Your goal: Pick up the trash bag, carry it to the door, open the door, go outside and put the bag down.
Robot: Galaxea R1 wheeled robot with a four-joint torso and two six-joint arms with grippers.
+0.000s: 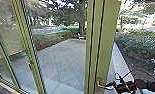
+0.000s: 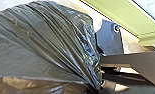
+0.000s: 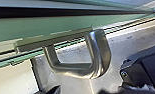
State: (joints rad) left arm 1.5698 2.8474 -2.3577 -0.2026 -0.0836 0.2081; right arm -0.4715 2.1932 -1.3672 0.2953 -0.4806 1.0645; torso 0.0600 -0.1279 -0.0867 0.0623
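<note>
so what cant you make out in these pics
- What is inside the shiny dark plastic trash bag: left wrist view, the plastic hides it
- The bag's full outline: left wrist view, cut off by the picture's edge
- Part of the grey slab paving: head view, hidden behind the wide green door upright
- What the small pale thing at the paving's far end is: head view, too small

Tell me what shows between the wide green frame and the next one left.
In the head view, paving shows between the wide frame and the next frame, with a tree trunk beyond. Whether glass spans it, I cannot tell.
</note>
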